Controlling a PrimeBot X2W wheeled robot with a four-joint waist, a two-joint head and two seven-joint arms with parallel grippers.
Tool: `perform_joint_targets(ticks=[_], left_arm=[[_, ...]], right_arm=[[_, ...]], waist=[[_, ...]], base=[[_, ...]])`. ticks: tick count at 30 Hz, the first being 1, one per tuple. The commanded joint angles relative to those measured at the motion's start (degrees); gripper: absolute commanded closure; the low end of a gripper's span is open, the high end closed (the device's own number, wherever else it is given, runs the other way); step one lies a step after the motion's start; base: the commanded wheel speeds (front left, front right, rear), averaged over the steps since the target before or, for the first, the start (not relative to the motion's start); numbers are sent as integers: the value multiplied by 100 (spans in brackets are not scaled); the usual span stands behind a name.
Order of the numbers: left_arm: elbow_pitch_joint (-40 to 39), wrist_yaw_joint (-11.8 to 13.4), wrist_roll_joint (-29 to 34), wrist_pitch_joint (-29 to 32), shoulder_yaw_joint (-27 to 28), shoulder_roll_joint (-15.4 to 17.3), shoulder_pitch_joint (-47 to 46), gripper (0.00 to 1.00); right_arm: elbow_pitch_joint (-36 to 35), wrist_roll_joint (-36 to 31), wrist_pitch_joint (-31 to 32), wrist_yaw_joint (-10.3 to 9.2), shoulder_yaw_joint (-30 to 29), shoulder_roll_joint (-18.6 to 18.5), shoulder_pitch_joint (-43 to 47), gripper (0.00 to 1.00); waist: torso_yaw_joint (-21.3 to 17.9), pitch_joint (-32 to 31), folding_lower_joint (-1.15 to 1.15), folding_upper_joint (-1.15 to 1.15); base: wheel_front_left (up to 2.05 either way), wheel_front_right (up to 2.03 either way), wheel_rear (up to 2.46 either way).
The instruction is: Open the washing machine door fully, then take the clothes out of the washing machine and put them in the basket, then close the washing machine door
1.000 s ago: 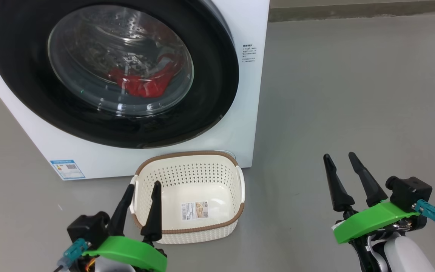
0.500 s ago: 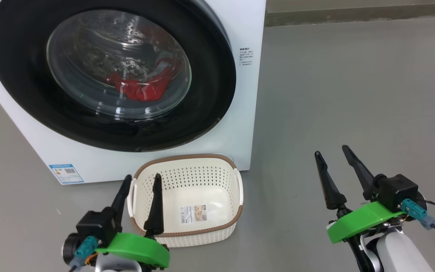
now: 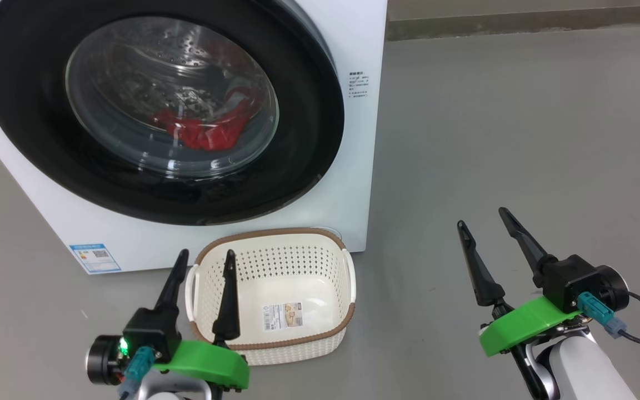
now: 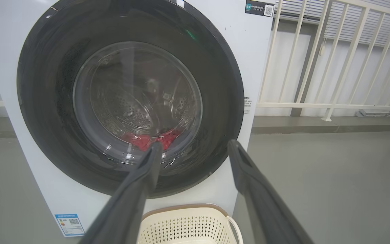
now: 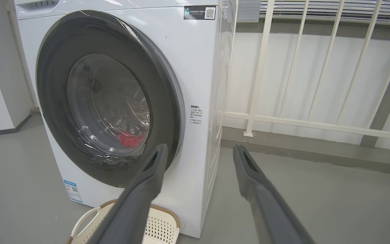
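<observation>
Clothes [image 3: 203,130] of bright red lay low in the perforated steel drum, seen through the clear bowl of the washing machine door [image 3: 309,111]. That door, with its wide glossy black rim, appeared to sit shut against the front of the washing machine [image 3: 364,166], though reflections on the glass made the seam hard to judge. A small blue label [image 3: 95,256] sat at the lower left corner of the white front.

The basket [image 3: 270,230] stood upright on the grey floor [image 3: 520,139] just in front of the machine, below the door, with a paper label [image 3: 284,315] on its bottom.

The left gripper [image 3: 206,254] hung at the lower left of the head view, its two dark fingers spread wide and holding nothing. One fingertip overlapped the basket's left end in that view, and the other lay just outside the left handle. In the left wrist view those fingers pointed at the lower part of the door, apart from it, with the basket's rim below them.

The right gripper [image 3: 482,218] hovered over bare floor to the right of the basket and the machine, well apart from both, with its fingers likewise wide and empty. Its wrist view looked towards the machine's right front edge, with a cream railing [image 5: 303,67] behind.
</observation>
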Motion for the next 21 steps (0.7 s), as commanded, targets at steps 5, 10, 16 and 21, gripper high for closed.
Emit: perform_joint_targets(ticks=[5, 10, 16, 21], left_arm=[[-117, 32, 22, -51, 221, 86, -203, 0], [-110, 14, -2, -51, 236, 86, -186, 0], [-114, -1, -26, -51, 246, 86, -174, 0], [-131, -10, -21, -51, 243, 86, -173, 0]], right_arm=[[-106, -43, -53, 3, 127, -26, -259, 0], [-106, -19, -53, 3, 124, -26, -243, 0], [-73, 339, -53, 3, 202, -26, -222, 0], [1, 617, -53, 3, 261, -26, -243, 0]], waist=[[3, -17, 0, 0], [13, -30, 0, 0], [37, -18, 0, 0], [73, 12, 0, 0]], base=[[0, 0, 0], [0, 0, 0], [0, 0, 0], [0, 0, 0]])
